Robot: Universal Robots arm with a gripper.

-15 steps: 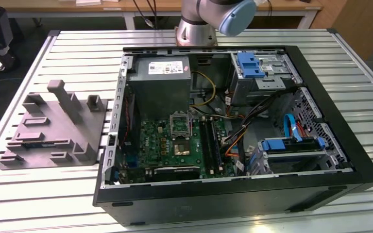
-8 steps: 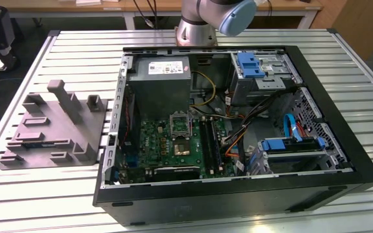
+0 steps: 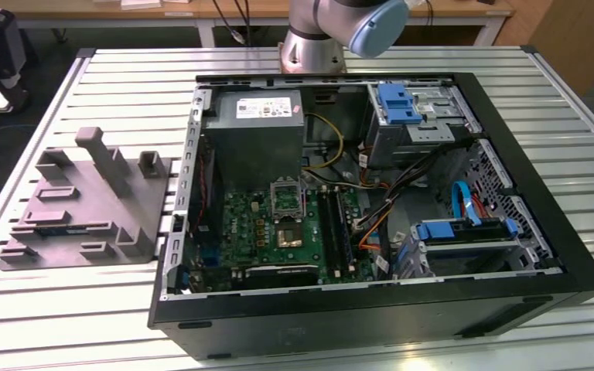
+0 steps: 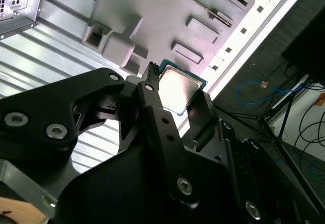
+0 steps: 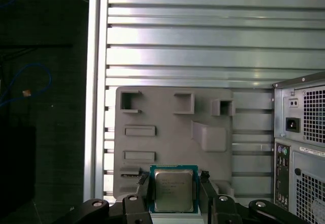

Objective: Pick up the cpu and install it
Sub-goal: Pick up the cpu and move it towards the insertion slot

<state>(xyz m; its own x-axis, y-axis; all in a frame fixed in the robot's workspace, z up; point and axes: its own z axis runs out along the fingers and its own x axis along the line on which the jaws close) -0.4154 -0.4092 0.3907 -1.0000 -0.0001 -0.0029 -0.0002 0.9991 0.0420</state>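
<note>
Tabletop point(image 3: 121, 325): slatted aluminium, with bare slats on all sides of the gear. Its side rail runs just past the tray on the exterior view's left.

Case point(image 3: 359, 309): black tower lying on its side, panel off, interior open from above. It takes up most of the exterior view's right. Arm base point(image 3: 312, 46) stands at its far side.

Tray point(image 3: 80, 209): grey moulded plastic with upright posts, flat on the slats beside the case with a slim gap between them.

PSU point(image 3: 261, 147): grey box inside the case. Its white label point(image 3: 261, 108) has print too small to read.

Hand point(image 5: 174, 177): closed on the cpu point(image 5: 173, 189), fingers point(image 5: 205, 183) on two opposite edges.

The cpu is held in the air above the tray's edge, silvery lid towards both wrist cameras. The lid print is faint and illegible. In the second wrist view the cpu point(image 4: 179, 88) sits tilted between the tips of the hand point(image 4: 176, 84).
</note>
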